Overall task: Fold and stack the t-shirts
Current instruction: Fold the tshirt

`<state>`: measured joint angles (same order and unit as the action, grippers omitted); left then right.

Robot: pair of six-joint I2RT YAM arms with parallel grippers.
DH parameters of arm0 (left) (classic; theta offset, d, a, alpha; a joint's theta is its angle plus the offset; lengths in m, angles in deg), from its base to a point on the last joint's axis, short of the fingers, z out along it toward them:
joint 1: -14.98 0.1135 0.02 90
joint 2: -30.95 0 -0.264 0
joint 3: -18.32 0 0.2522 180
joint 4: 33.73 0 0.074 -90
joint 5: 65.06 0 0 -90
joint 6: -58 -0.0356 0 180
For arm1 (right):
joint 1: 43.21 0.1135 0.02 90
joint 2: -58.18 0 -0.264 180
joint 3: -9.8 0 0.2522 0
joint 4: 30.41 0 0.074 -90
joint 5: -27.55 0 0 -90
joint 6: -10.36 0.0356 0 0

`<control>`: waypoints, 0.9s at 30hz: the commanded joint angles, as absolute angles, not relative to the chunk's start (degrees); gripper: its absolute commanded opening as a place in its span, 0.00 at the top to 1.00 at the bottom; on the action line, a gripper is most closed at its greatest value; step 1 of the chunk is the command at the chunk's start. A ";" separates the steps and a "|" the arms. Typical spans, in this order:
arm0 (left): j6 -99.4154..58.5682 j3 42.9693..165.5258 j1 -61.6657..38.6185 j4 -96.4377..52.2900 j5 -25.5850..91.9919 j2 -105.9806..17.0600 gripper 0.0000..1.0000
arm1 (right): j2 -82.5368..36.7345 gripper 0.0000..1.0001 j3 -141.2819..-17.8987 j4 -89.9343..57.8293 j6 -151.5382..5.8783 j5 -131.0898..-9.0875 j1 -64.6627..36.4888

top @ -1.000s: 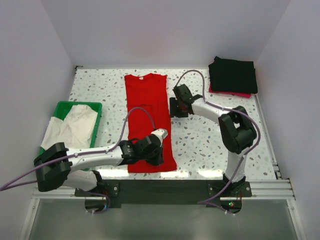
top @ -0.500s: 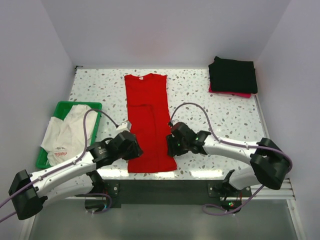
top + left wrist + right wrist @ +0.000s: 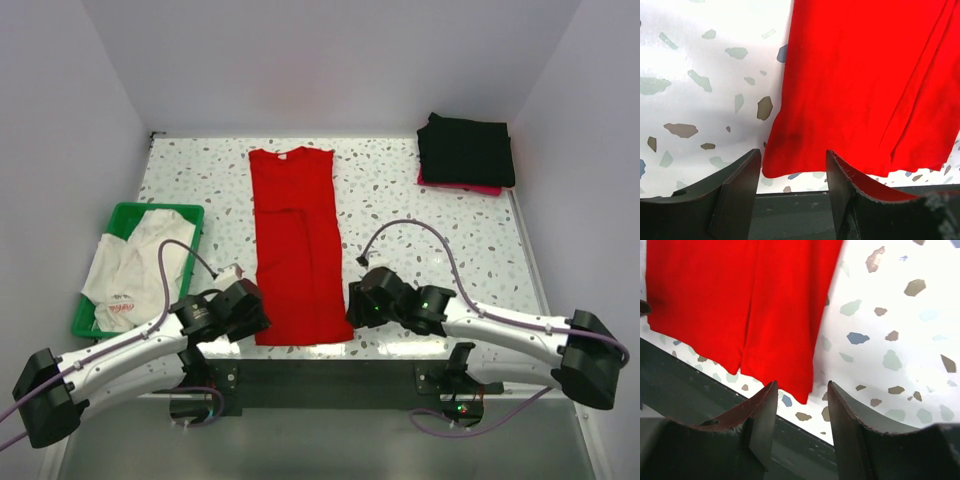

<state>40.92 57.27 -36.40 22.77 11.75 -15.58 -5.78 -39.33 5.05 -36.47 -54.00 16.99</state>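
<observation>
Hovering at the near corners of the red t-shirt (image 3: 295, 240), left claw (image 3: 792, 155) and right claw (image 3: 802, 386) both gape empty. It's flat mid-counter (image 3: 400, 190), so probably lining up a hem pinch for folding.

Both arms down low, elbows swung wide, forearms reaching inward twd each other. L gripper (image 3: 246, 306) points right & a bit fwd, jaws apart, gripping nothing; its fingers (image 3: 737, 192) show a clear gap in wrist view. R gripper (image 3: 358, 305) mirrors it, pointing left, jaws parted too, nothing pinched; its fingers (image 3: 761, 415) stand apart w/ open space btwn. The 2 grippers face each other, well apart.
</observation>
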 commanded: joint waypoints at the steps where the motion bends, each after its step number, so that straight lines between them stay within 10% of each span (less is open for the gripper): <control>1: 44.02 56.69 -36.00 23.19 12.20 -15.90 0.40 | -0.37 0.52 -35.96 6.64 -31.57 -49.96 16.99; 16: 45.78 50.80 -36.35 17.13 16.50 -18.18 0.51 | -1.85 0.52 -28.92 -3.11 -24.89 -59.81 14.18; 27: 47.80 47.63 -38.37 13.69 19.32 -17.66 1.00 | -4.83 0.51 -25.58 -10.14 -22.25 -61.66 14.18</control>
